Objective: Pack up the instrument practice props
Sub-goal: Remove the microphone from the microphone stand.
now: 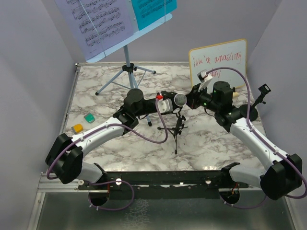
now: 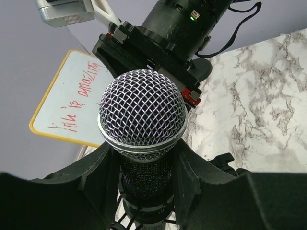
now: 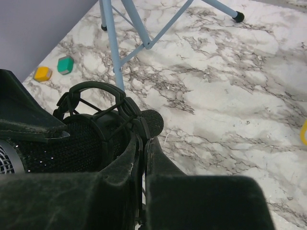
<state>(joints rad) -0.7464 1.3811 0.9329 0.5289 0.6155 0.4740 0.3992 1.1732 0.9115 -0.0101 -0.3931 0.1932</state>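
Left gripper (image 2: 144, 167) clamped on black studio microphone (image 2: 143, 112), fingers (image 2: 184, 165) on both sides of the body just under the mesh head. Mic sits mid-table, upright on its small tripod (image 1: 177, 132), whose feet are on the marble table (image 1: 216, 143). Right gripper (image 3: 144, 143) jaws together, tips right against the mic's shock-mount ring (image 3: 96, 108); cannot tell if they pinch any of it. From above, the two grippers meet head-on at the mic from either side. Light-blue music rack (image 1: 127, 53) stands at back left on tripod legs, carrying the printed music sheet (image 1: 96, 21) and cyan sheet (image 1: 153, 9) side by side. Whiteboard (image 1: 220, 57) with red writing leans at back right. Cream handheld microphone (image 1: 235, 95) partly hidden behind right arm, near black pole (image 1: 261, 93). Green block (image 1: 89, 117) and yellow block (image 1: 77, 128) near left edge.
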